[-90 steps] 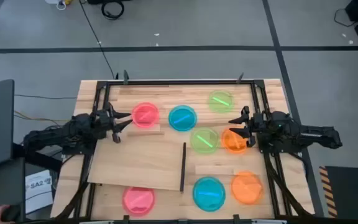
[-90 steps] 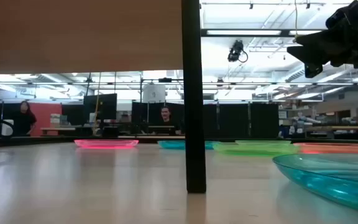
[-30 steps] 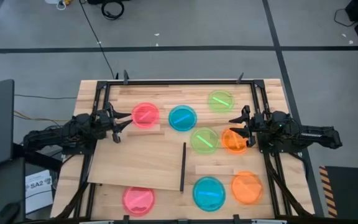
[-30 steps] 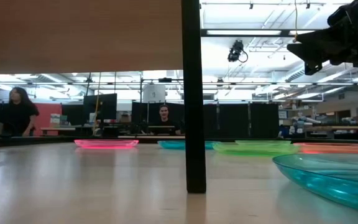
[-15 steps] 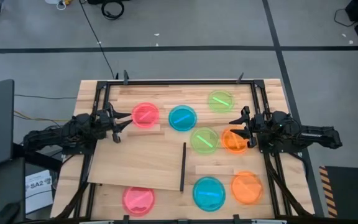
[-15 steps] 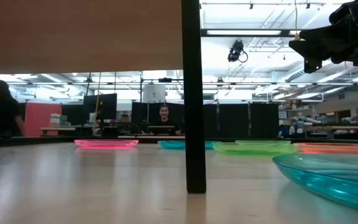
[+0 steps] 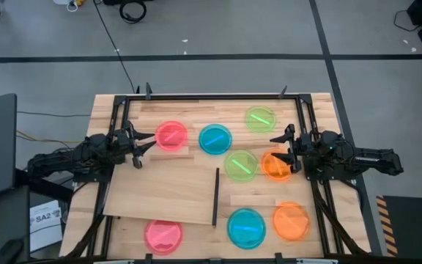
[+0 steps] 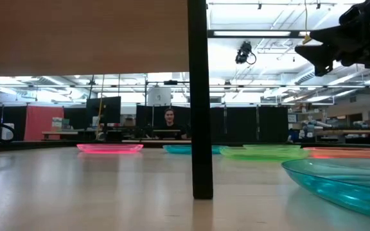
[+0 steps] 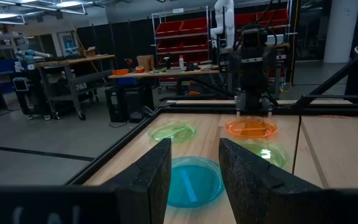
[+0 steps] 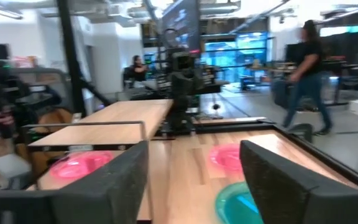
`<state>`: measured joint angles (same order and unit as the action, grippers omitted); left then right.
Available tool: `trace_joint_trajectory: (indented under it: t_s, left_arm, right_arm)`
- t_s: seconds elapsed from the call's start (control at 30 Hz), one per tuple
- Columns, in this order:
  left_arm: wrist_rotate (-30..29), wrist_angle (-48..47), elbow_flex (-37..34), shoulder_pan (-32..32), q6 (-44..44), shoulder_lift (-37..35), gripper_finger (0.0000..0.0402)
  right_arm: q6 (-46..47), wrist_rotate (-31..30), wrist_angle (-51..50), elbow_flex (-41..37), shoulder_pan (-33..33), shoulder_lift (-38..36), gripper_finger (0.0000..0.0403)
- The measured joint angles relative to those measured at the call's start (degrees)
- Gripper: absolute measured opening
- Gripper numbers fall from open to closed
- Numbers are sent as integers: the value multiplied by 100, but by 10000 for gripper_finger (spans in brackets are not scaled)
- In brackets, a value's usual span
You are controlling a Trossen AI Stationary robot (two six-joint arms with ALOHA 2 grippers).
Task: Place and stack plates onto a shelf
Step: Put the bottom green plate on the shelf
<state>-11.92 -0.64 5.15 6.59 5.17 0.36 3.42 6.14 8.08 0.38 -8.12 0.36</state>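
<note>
The right gripper hovers with its fingers spread wide and holding nothing, directly at the outer edge of the orange plate, which lies on the tabletop to the right of the shelf. The left gripper is likewise parted and empty, just short of the pink plate that sits beyond the shelf's far edge.

All plates are unstacked and off the shelf. Relative to the shelf: a blue plate and two green plates lie past its far right corner, a second pink plate lies at its near edge, and a blue and an orange plate lie right of its black upright strip.

Judged step: first pick-up. For a clean grasp, lower one finger under the plate rim and one over it, close only on the rim, lift level, then carry over the strip before lowering flat onto the panel.
</note>
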Motion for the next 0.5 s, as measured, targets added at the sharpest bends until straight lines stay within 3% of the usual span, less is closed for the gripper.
trace_joint_trajectory:
  t_s: [0.2,0.5]
  left_arm:
    - [0,0,0,0,-2,0,142]
    - [0,0,0,-1,-4,0,142]
  right_arm:
    - [290,44,0,0,4,-1,318]
    - [1939,-403,623,-1,4,0,320]
